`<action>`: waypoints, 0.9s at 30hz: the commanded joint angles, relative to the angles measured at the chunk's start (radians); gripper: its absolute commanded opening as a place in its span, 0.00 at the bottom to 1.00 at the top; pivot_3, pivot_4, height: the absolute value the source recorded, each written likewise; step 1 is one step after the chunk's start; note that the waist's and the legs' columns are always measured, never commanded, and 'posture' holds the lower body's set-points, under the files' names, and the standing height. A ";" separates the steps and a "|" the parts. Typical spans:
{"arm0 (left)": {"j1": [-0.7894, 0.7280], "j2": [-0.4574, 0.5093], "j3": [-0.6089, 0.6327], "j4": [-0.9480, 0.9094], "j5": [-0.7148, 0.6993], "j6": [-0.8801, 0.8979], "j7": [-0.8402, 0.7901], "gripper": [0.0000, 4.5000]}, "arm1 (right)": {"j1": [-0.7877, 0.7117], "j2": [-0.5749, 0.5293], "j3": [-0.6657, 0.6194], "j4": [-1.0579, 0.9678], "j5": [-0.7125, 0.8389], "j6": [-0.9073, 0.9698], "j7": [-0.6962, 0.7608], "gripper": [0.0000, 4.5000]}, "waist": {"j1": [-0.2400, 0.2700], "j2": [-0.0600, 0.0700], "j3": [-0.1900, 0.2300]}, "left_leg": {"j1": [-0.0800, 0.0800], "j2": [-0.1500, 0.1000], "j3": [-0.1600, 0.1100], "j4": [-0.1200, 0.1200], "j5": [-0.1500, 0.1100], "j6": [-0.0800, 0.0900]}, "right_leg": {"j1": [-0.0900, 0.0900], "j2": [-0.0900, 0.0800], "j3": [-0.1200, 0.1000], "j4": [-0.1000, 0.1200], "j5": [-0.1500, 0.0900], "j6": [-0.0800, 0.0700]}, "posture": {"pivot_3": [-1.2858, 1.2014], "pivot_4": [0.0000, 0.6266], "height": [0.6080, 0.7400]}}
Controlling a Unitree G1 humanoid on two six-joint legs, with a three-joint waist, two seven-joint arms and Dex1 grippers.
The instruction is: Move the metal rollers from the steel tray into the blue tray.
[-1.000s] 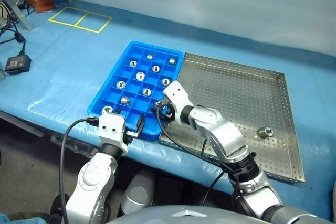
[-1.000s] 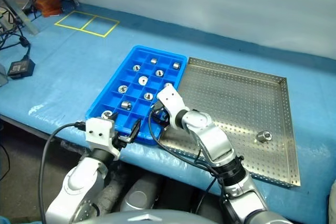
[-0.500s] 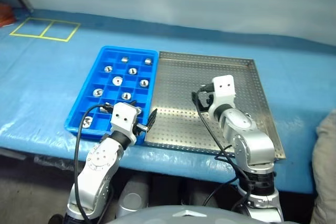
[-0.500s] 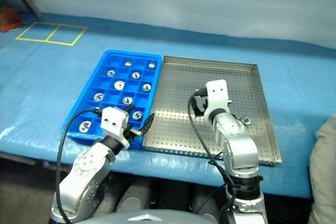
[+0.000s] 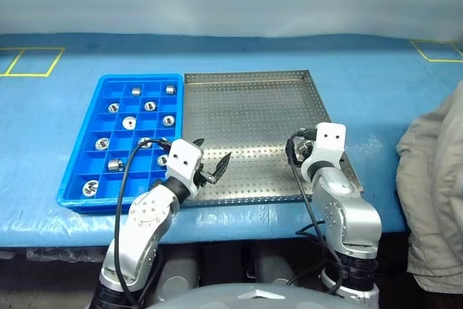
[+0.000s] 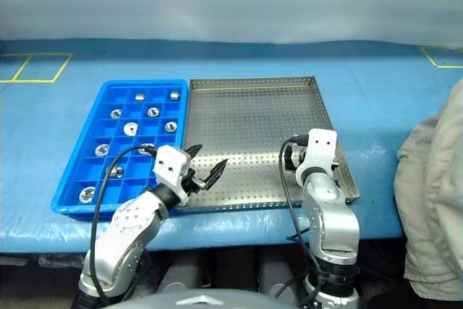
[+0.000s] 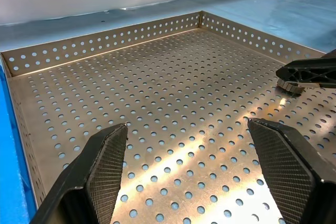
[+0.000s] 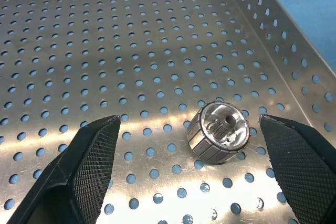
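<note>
Down on the perforated floor of the steel tray [image 8: 294, 40], one metal roller [image 8: 218, 131] lay on its side near the right-hand rim, its central hole facing the right wrist camera. It sat between the two black fingers [image 8: 89, 156] of the right gripper [image 8: 189, 169], nearer one finger than the other, touching neither. Those fingers stood wide apart and held nothing.

From the head camera, the right gripper [image 5: 298, 148] hung over the near right corner of the steel tray [image 5: 246, 81]; the roller itself was only partly hidden behind the wrist there.

The rest of the metal rollers [image 5: 129, 122] sat in the blue tray [image 5: 78, 151], about ten of them, one to a square compartment, scattered over the grid from the far rows to the near left corner. The blue tray lay just left of the steel tray, long sides touching or nearly so; I could not tell which.

The left gripper [image 5: 211, 166] hovered over the near left part of the steel tray, beside the blue tray's edge, pointing toward the right. Its fingers [image 7: 100, 166] were spread and empty, bare perforated metal between them. The tip of the other gripper [image 7: 310, 74] showed in the left wrist view, low over the tray floor.

Both trays rested on a blue table sheet [image 5: 362, 63]. A fold of beige cloth [image 5: 434, 179] hung at the right edge.
</note>
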 commanded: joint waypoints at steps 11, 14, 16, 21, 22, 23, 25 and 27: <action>0.014 -0.008 0.003 -0.029 -0.002 -0.009 0.016 0.89 | -0.074 0.064 -0.080 0.199 0.015 -0.188 -0.119 0.99 | 0.004 0.000 0.000 | 0.000 0.000 0.002 0.000 0.000 0.001 | 0.000 0.000 0.002 0.000 0.000 0.001 | 0.56 0.24 1.00; 0.018 -0.011 0.000 -0.029 0.001 -0.013 0.020 0.89 | -0.080 0.058 -0.077 0.245 0.013 -0.207 -0.135 0.91 | 0.006 0.000 0.000 | 0.000 0.000 0.002 0.000 0.000 0.001 | 0.000 0.000 0.002 0.000 0.000 0.001 | 0.56 0.24 1.00; 0.019 -0.013 -0.001 -0.029 0.001 -0.014 0.024 0.89 | -0.078 0.053 -0.068 0.259 0.016 -0.211 -0.134 0.80 | 0.006 0.000 0.000 | 0.000 0.000 0.002 0.000 0.000 0.001 | 0.000 0.000 0.003 0.000 0.001 0.001 | 0.56 0.24 1.00; 0.021 -0.017 0.005 -0.029 0.004 -0.017 0.039 0.89 | -0.069 0.045 -0.038 0.236 0.027 -0.210 -0.113 0.43 | 0.007 0.000 0.000 | 0.000 0.000 0.002 0.000 0.000 0.001 | 0.000 0.000 0.003 0.000 0.001 0.001 | 0.56 0.24 1.00; 0.023 -0.018 0.006 -0.030 0.005 -0.017 0.042 0.89 | -0.070 0.041 -0.030 0.226 0.027 -0.205 -0.108 0.39 | 0.007 0.000 0.000 | 0.000 0.000 0.002 0.000 0.000 0.001 | 0.000 0.000 0.003 0.000 0.001 0.001 | 0.56 0.24 1.00; 0.023 -0.018 0.007 -0.029 0.006 -0.018 0.044 0.89 | -0.072 0.038 -0.025 0.220 0.027 -0.202 -0.103 0.39 | 0.006 0.000 0.000 | 0.000 0.000 0.002 0.000 0.000 0.001 | 0.000 0.000 0.003 0.000 0.001 0.001 | 0.57 0.24 1.00; 0.026 -0.031 0.016 -0.032 0.002 -0.023 0.060 0.89 | -0.083 0.026 -0.007 0.203 0.031 -0.187 -0.082 0.39 | 0.007 0.000 0.000 | 0.000 0.000 0.002 0.000 0.000 0.001 | 0.000 0.000 0.003 0.000 0.001 0.001 | 0.57 0.24 1.00; 0.030 -0.045 0.026 -0.038 0.008 -0.027 0.083 0.89 | -0.101 0.008 0.023 0.185 0.035 -0.166 -0.048 0.39 | 0.009 0.000 0.000 | 0.000 0.000 0.002 0.000 0.000 0.001 | 0.000 0.000 0.003 0.000 0.001 0.001 | 0.58 0.24 1.00</action>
